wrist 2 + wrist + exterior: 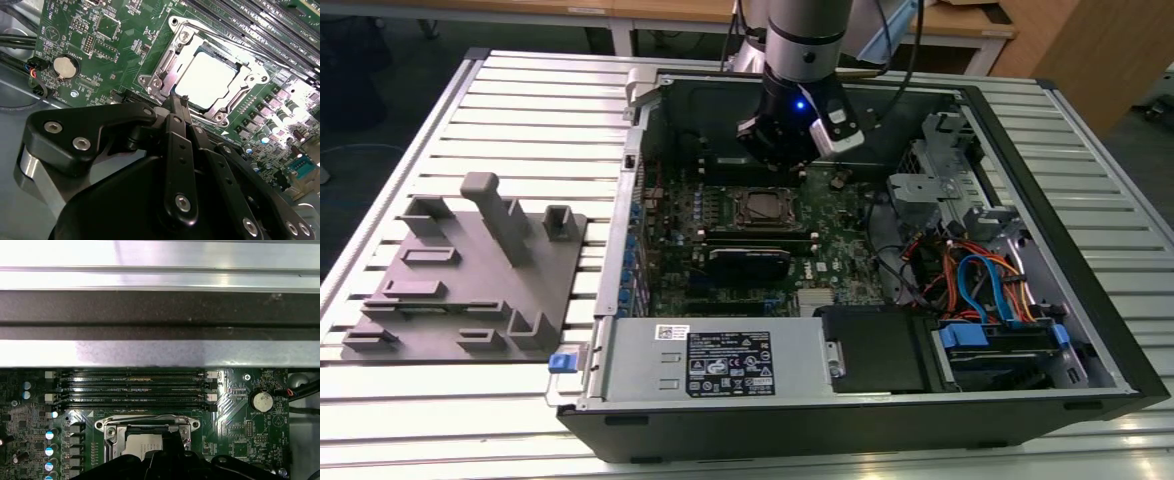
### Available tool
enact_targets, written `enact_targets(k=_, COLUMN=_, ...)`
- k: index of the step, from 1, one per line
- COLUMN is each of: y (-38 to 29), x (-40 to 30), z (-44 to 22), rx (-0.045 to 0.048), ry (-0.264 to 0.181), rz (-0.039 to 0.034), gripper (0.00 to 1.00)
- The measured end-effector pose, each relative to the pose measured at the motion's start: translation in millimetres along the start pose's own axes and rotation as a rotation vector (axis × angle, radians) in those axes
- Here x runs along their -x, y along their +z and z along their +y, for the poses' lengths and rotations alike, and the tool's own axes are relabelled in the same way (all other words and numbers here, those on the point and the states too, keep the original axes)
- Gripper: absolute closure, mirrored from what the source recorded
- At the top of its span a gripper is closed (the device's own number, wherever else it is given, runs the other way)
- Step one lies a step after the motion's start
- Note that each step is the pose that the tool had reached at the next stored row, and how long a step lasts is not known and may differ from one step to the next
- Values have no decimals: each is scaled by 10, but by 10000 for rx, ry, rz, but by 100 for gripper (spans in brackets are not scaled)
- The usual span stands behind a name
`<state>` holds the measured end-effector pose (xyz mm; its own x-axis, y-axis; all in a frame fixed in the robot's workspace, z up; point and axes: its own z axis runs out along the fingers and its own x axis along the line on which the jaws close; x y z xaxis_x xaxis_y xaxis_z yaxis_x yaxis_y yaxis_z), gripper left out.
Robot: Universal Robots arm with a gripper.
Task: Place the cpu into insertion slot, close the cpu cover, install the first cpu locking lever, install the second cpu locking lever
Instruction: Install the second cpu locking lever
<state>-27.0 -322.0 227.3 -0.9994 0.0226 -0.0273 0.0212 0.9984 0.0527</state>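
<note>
The cpu (207,80) lies flat in the insertion slot (763,207) on the green board, its silvery top showing through the window of the cpu cover (165,64). The cover lies down around the chip. Thin metal levers run along the socket's sides; I cannot tell whether they are latched. My gripper (177,102) is shut with nothing between its fingers, and its tip is at the socket's edge, just above the cover's rim. In the exterior view the gripper (787,150) hangs inside the open computer case, just behind the socket. In the first wrist view the cpu (145,442) sits partly behind the gripper.
Long black memory slots (135,385) run beside the socket, and a coin battery (63,67) sits on the board. The case wall (640,110), power supply (707,360) and blue and orange cables (981,280) surround the board. A grey fixture tray (467,270) lies at the exterior view's left.
</note>
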Motion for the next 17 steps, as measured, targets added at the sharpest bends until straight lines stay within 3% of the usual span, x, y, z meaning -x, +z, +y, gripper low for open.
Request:
enact_targets(k=9, y=9, x=3, z=-3, rx=2, ry=-1, rz=3, gripper=90)
enact_targets(k=17, y=13, x=10, z=-146, rx=-2, ry=6, rz=128, gripper=90)
